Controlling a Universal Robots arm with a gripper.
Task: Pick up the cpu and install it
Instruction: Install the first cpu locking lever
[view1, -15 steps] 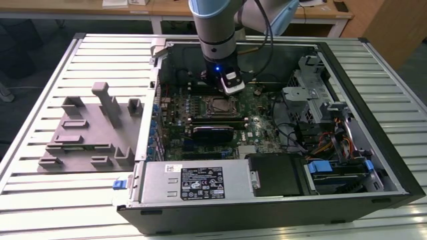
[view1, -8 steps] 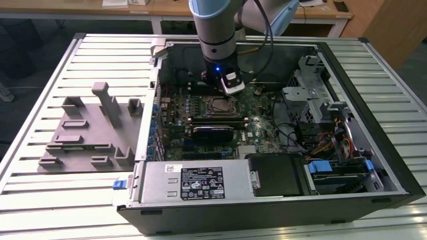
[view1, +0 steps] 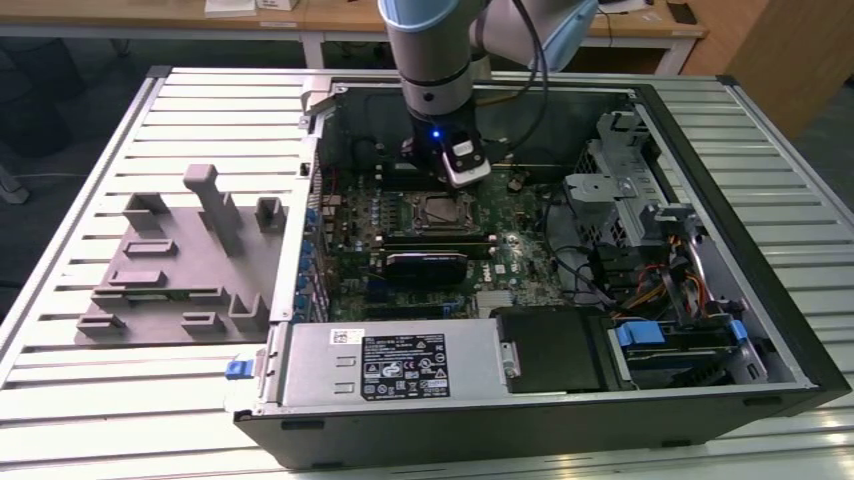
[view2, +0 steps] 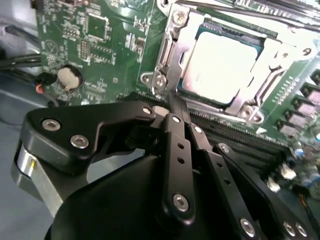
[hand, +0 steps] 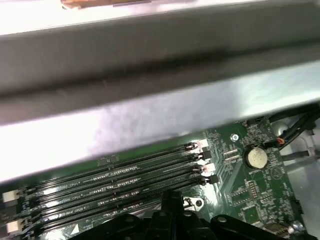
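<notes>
We see the arm reaching straight down into the open computer case (view1: 747, 330), its gripper (view1: 461, 172) hanging just above the motherboard (view1: 527, 260), close behind the socket in the exterior view. In the second wrist view the gripper (view2: 176, 102) has its jaws drawn together to a narrow tip with nothing between them. That view also shows the cpu (view2: 220, 62) seated flat inside the socket frame (view2: 167, 60), its silvery top bright, just beyond the fingertip. The first wrist view gives us the memory slots (hand: 115, 182), a coin battery (hand: 256, 157) and the case's metal wall (hand: 150, 100). Outside, a grey fixture (view1: 180, 260) sits on the slatted surface (view1: 80, 390) towards the exterior view's left, and wooden desks (view1: 267, 18) stand behind.
</notes>
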